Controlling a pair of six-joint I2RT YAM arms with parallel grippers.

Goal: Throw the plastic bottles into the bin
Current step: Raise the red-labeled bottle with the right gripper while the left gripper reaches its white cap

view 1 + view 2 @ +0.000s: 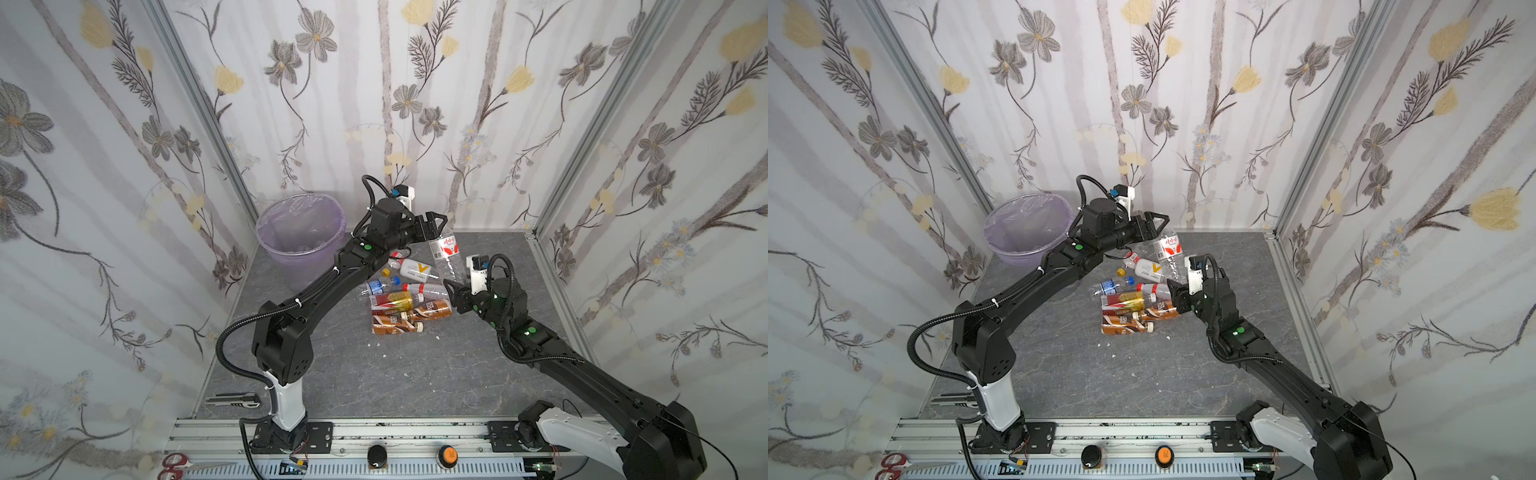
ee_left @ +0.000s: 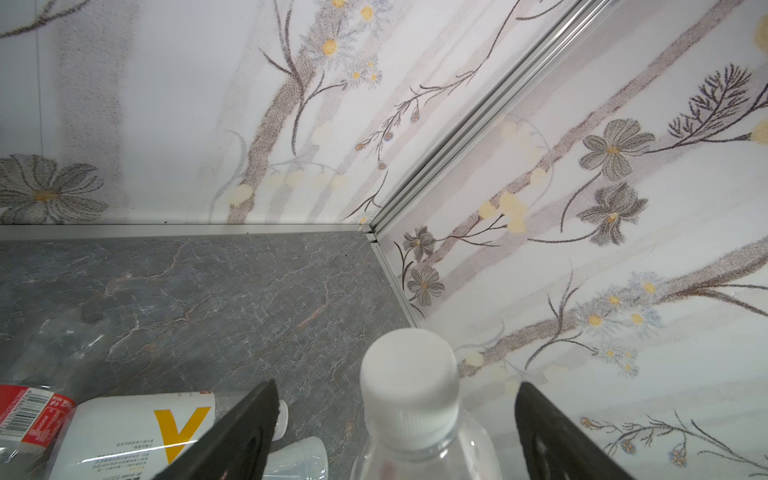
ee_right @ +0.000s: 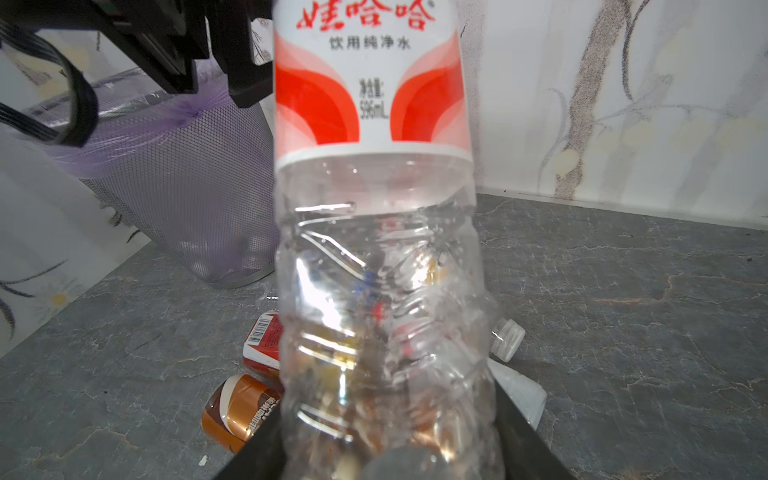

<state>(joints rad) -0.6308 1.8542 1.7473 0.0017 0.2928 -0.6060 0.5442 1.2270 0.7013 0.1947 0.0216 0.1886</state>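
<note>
**Clear water bottle** (image 1: 446, 253) (image 3: 374, 208): red-and-white label, white cap (image 2: 409, 390), lower body crumpled. It is held clear of the table by its base end, which is clamped between the fingers of the right gripper (image 1: 455, 286) (image 3: 390, 449). Those jaws are drawn in part-way around the dented plastic. From that gripper the bottle is angled up and away, cap end toward the left gripper (image 1: 441, 227) (image 2: 397, 384).

**Left gripper:** the jaws are spread wide, one on each side of the cap with a gap to each, and nothing is gripped.

**Other bottles** (image 1: 399, 299): heaped on the grey table (image 1: 374, 374), below the held bottle and just beside the right gripper.

**Bin** (image 1: 286, 253): placed beyond the left gripper, on the side away from the right gripper and well apart from the held bottle.
</note>
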